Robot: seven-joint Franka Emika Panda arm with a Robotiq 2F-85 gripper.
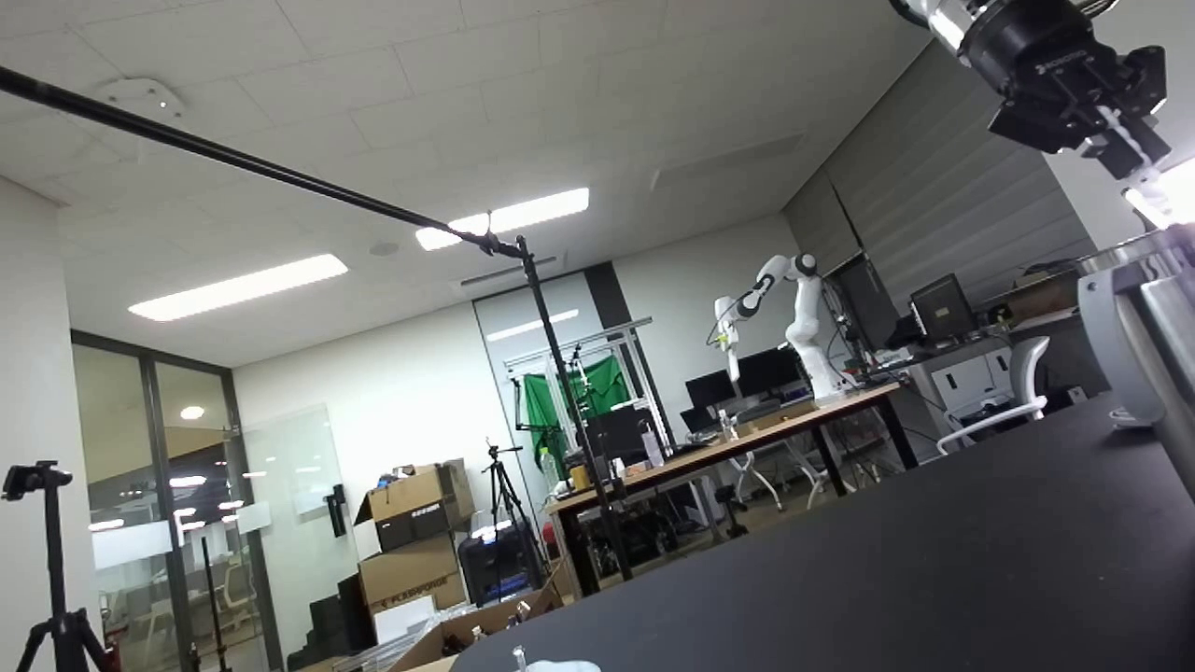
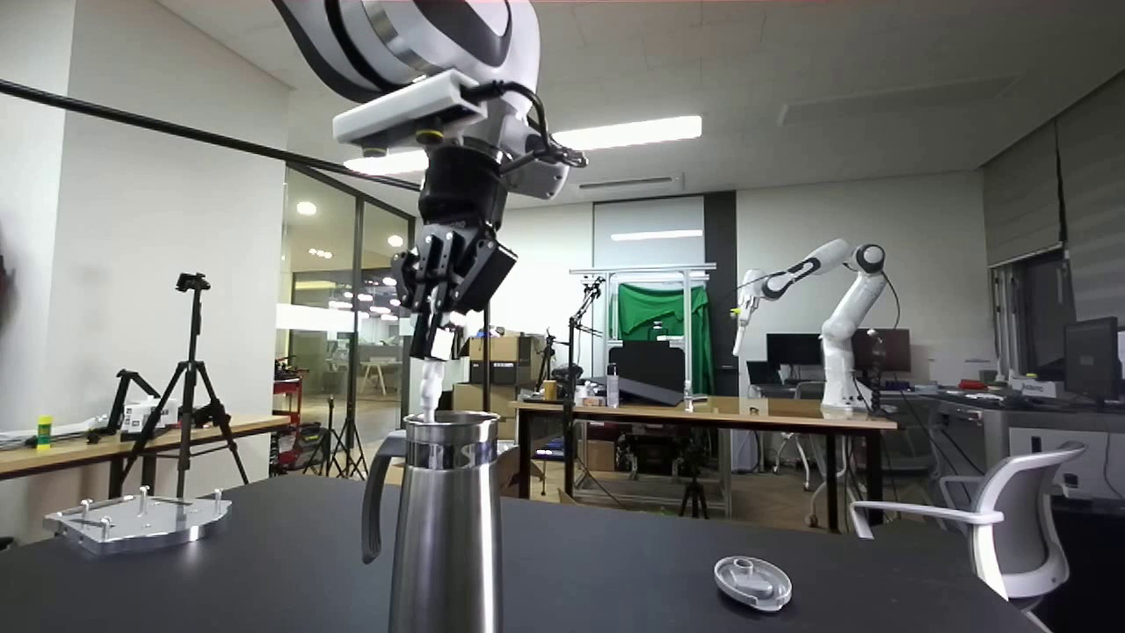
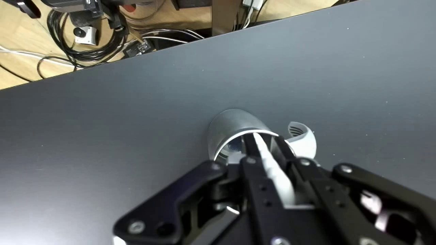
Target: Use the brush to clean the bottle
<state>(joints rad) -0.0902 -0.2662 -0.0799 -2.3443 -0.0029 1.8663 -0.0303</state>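
A steel bottle (image 2: 446, 545) with a grey handle stands upright and uncapped on the dark table. It is partly cut off at the edge of an exterior view (image 1: 1153, 327), and in the wrist view (image 3: 229, 127) I look down on its mouth. My gripper (image 2: 432, 341) is above the mouth, pointing down, its fingers shut on the white handle of the brush (image 2: 431, 387). The handle also shows between the fingers in the wrist view (image 3: 274, 170). The brush's lower end goes into the mouth; a bit of dark blue bristle (image 3: 235, 144) shows inside, and the rest is hidden.
A round grey lid (image 2: 753, 583) lies on the dark table (image 2: 615, 563) to the bottle's right. A clear plate with metal posts (image 2: 141, 520) is at the table's left. A white chair (image 2: 1019, 519) stands at the right edge.
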